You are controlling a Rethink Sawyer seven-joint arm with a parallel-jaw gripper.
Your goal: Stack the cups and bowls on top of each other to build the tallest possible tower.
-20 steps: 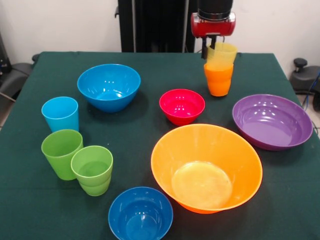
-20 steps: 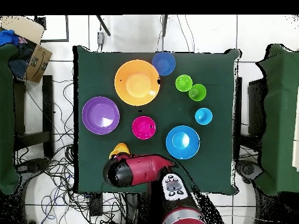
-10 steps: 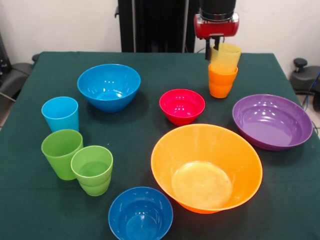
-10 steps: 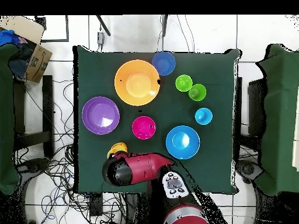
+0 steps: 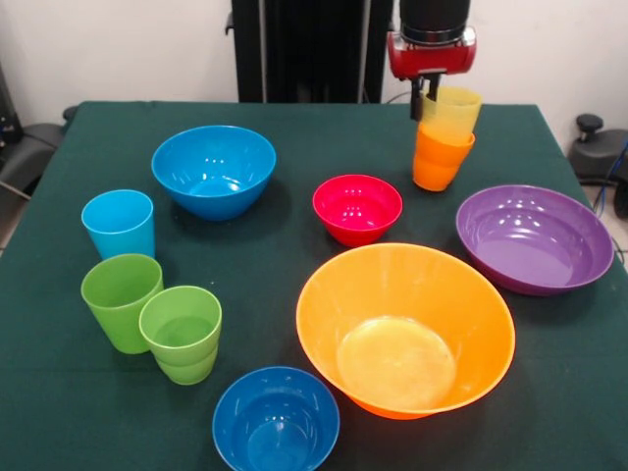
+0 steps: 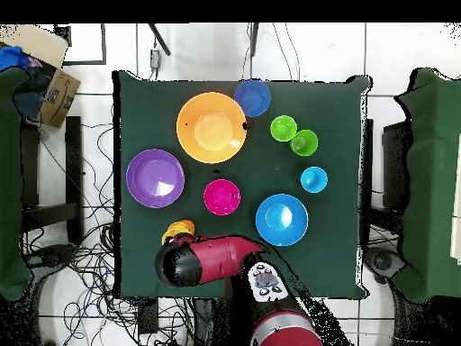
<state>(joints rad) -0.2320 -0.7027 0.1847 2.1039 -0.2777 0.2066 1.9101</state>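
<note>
Gripper (image 5: 428,96) fingers mostly in sight at yellow cup's left rim; open or closed not discernible. Arm head covers most of yellow and orange cup (image 6: 177,232) in overhead view. Near blue bowl (image 5: 276,422) cut by bottom edge in front view.

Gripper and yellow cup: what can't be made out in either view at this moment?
- Gripper grip: in the front view one tip sits outside the yellow cup's left side, the other inside the cup; overhead the arm's head covers them. Open or shut is unclear.
- Yellow cup nested in the orange cup: overhead only an orange-yellow sliver shows beside the arm.
- Arm: cut off by the front view's top edge.
</note>
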